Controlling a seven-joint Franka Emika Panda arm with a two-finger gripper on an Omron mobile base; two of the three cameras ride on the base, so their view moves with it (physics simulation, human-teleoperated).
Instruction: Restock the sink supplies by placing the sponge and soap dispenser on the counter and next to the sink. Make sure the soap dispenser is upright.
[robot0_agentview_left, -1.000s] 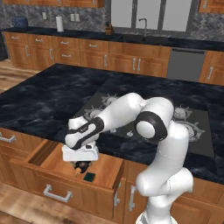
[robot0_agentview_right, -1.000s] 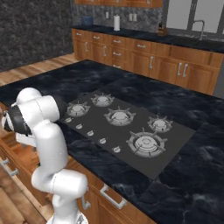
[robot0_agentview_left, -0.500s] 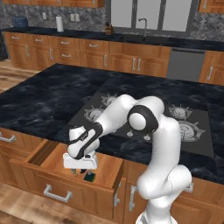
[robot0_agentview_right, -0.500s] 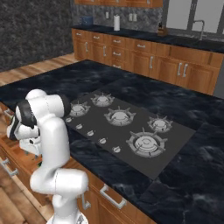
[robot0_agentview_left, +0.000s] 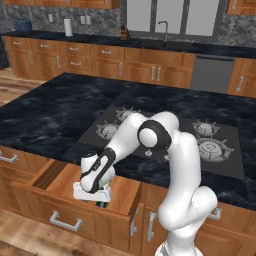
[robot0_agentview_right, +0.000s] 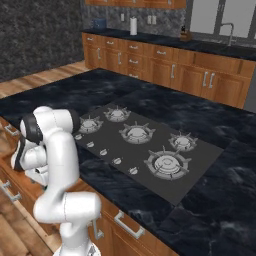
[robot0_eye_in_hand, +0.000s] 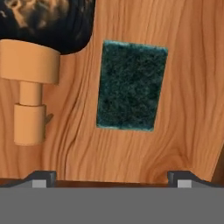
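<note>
Wooden drawer (robot0_agentview_left: 60, 182) floor lies under me, pulled out of the stove island so I can reach in. My gripper (robot0_eye_in_hand: 111, 176) hangs released above the sponge (robot0_eye_in_hand: 131, 85), green scrub side up. Beside it the soap dispenser (robot0_eye_in_hand: 39, 52) lies flat, dark bottle, orange pump.

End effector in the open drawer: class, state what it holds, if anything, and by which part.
Nothing is held. The end effector is open above the drawer floor, fingertips wide apart and bare. The sponge lies flat beyond them, untouched; the soap dispenser lies on its side beside it.
</note>
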